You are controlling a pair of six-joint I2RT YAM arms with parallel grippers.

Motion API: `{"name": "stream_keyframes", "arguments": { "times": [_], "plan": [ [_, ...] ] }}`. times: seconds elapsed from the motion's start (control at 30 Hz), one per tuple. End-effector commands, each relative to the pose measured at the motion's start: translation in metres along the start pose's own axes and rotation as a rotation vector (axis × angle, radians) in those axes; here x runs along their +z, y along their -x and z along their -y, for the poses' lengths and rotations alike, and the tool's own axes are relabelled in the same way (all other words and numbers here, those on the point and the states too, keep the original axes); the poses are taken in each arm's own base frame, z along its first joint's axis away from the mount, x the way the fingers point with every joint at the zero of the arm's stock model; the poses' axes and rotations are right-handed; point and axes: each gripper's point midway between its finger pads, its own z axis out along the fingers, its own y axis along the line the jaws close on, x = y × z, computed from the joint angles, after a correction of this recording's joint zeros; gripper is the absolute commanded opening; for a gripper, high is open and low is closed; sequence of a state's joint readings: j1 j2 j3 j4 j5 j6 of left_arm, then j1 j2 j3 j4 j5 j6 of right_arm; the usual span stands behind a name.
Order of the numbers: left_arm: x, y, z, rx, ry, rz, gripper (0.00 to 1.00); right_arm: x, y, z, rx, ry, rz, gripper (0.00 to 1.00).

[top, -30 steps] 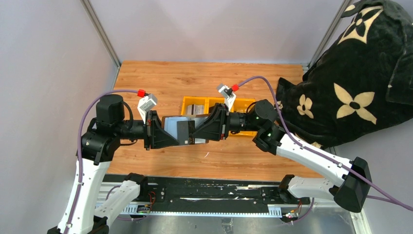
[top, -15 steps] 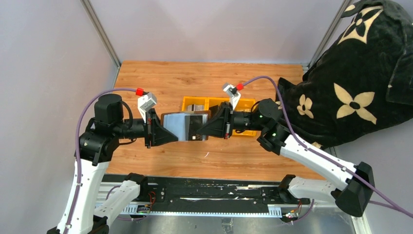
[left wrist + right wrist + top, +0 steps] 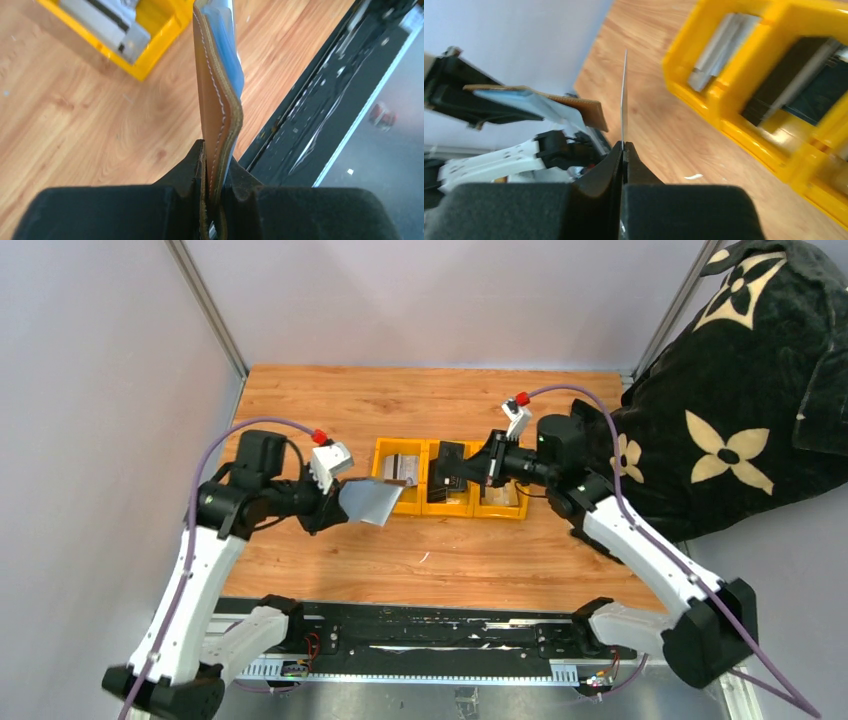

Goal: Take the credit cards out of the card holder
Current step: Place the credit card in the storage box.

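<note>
My left gripper (image 3: 342, 502) is shut on one edge of the card holder (image 3: 372, 502), held in the air left of the bin with its silvery-grey inside facing up. The left wrist view shows the holder's brown stitched outside (image 3: 217, 100) clamped upright in the gripper (image 3: 214, 165). Pinched in my shut right gripper (image 3: 472, 470) is a black credit card (image 3: 447, 464), held over the bin's middle compartment. From the right wrist view that card (image 3: 624, 95) appears edge-on as a thin line rising from the gripper (image 3: 623, 150), and the holder (image 3: 539, 102) hangs apart on the left.
A yellow three-compartment bin (image 3: 426, 452) sits mid-table, with silvery cards (image 3: 403, 468) in its left compartment and dark cards (image 3: 794, 75) in the middle one. A black flower-patterned blanket (image 3: 740, 390) is heaped at the right. The black rail (image 3: 400, 635) runs along the near edge.
The right gripper closed on the black card, drew it out of the holder and carried it right, over the bin. The left arm swung the holder away to the left.
</note>
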State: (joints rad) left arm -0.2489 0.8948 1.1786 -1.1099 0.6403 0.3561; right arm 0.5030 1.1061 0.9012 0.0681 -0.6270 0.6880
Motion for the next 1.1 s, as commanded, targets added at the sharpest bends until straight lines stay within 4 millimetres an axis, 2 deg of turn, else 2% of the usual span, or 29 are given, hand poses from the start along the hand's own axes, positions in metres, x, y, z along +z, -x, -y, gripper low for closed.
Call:
{"name": "stream_keyframes", "arguments": {
  "times": [0.0,0.2,0.37,0.47,0.5,0.57,0.67,0.8,0.87,0.97,1.07],
  "plan": [
    [0.021,-0.04,-0.03,0.061,0.034,-0.23,0.0,0.011,-0.011,0.069,0.023,-0.281,-0.066,0.0],
    [0.047,-0.066,-0.055,0.154,0.01,-0.432,0.0,0.044,-0.022,0.128,0.074,-0.443,-0.151,0.0],
    [0.064,-0.095,-0.077,0.217,-0.001,-0.586,0.0,0.073,-0.032,0.161,0.099,-0.502,-0.239,0.0],
    [0.08,-0.112,-0.09,0.297,0.017,-0.658,0.08,0.085,-0.036,0.175,0.096,-0.536,-0.275,0.01],
    [0.085,-0.118,-0.094,0.335,0.027,-0.676,0.1,0.088,-0.036,0.179,0.09,-0.547,-0.279,0.05],
    [0.094,-0.127,-0.104,0.406,0.072,-0.696,0.16,0.09,-0.034,0.186,0.076,-0.572,-0.273,0.2],
    [0.105,-0.135,-0.113,0.438,0.112,-0.706,0.33,0.09,-0.029,0.187,0.057,-0.584,-0.26,0.34],
    [0.11,-0.131,-0.112,0.423,0.116,-0.678,0.56,0.084,-0.016,0.177,0.023,-0.584,-0.231,0.49],
    [0.109,-0.125,-0.106,0.417,0.104,-0.643,0.59,0.078,-0.01,0.171,0.01,-0.586,-0.221,0.52],
    [0.103,-0.113,-0.086,0.41,0.042,-0.572,0.62,0.068,0.002,0.157,-0.017,-0.583,-0.186,0.55],
    [0.094,-0.095,-0.078,0.417,0.049,-0.504,0.67,0.046,0.014,0.146,-0.07,-0.613,-0.134,0.6]
  ]
}}
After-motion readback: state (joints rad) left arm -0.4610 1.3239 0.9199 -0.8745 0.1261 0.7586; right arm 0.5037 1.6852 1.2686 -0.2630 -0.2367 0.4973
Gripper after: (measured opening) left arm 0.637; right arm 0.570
